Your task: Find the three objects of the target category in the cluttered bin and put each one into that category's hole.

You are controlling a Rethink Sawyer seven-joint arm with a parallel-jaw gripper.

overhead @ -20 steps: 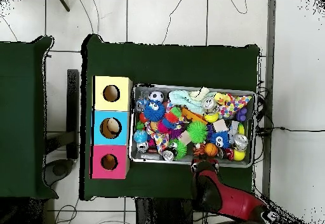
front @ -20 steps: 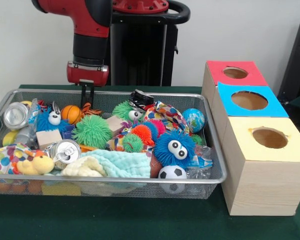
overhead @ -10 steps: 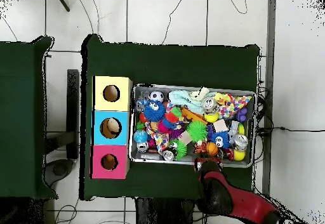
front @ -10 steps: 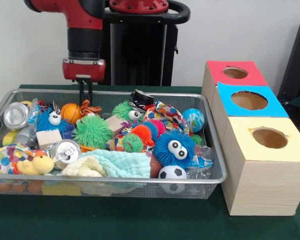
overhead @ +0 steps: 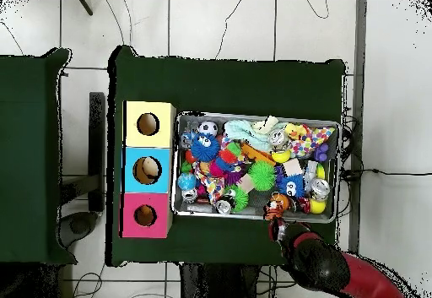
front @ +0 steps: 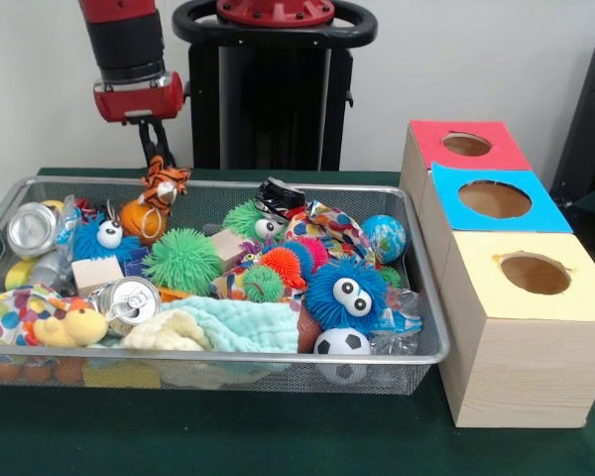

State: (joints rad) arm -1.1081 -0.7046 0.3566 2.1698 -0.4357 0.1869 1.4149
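**Tiger toy lifted out of the bin**

My gripper (front: 156, 149) is pinching a small orange striped tiger toy (front: 164, 185) by its top, so the toy hangs below my fingers with its body free of the heap. I hold it from above because that was the one part of it standing clear of its neighbours; a grip lower down would have caught the orange basketball (front: 139, 220) that sits right under it. The tiger's lower end hangs very near that ball, and I cannot tell whether they touch.

I am above the far left part of the wire bin (front: 278, 370), close to its far rim. From overhead the toy shows at the bin's edge nearest my base, with my arm reaching in over that rim.

The bin is packed: green spiky balls (front: 182, 260), a blue fuzzy creature with big eyes (front: 345, 293), a soccer ball (front: 341, 343) at the near rim, a globe ball (front: 385, 238) by the right wall, drink cans (front: 129, 299), cloths and wooden blocks. Everything leans on something else, so pulling straight up looks like the safest way out.

The three wooden boxes stand in a row outside the bin's right wall, each with a round hole on top: red (front: 465, 145) farthest, blue (front: 494, 199) in the middle, yellow (front: 535, 273) nearest. I judge this a soft animal toy, but nothing here tells me which hole takes that category. Whichever it is, I need more height first to carry the toy across the whole bin.
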